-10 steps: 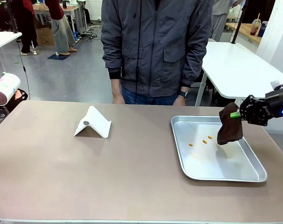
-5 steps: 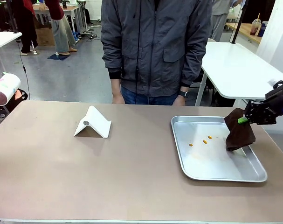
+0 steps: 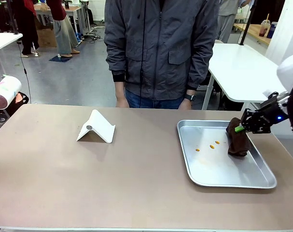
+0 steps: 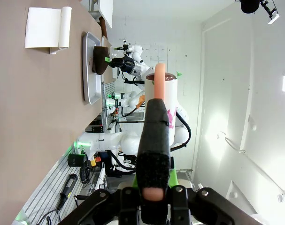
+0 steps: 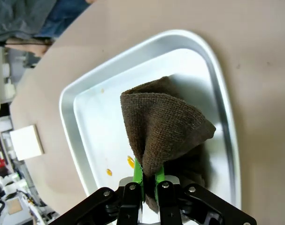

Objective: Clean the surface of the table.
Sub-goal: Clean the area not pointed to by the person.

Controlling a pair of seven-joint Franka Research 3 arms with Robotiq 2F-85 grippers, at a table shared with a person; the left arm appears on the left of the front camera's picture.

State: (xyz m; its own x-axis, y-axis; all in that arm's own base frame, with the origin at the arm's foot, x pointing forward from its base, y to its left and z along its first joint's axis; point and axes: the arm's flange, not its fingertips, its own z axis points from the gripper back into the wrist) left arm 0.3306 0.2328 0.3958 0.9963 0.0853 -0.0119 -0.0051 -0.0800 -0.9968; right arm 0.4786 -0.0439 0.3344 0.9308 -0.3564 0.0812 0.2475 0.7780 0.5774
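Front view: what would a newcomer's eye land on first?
First, the right gripper at the table's right side, shut on a dark brown cloth whose lower end sits in the silver tray, beside a few small orange bits. Next, the person standing at the far edge. Last, the white folded stand alone on the tan table, left of centre.

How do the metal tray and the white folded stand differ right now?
The metal tray is silver and flat; the white folded stand rises like a tent. The tray lies at the robot's right, the stand left of middle. The tray holds orange bits and the brown cloth in the right gripper; the stand sits alone. Both rest on the table.
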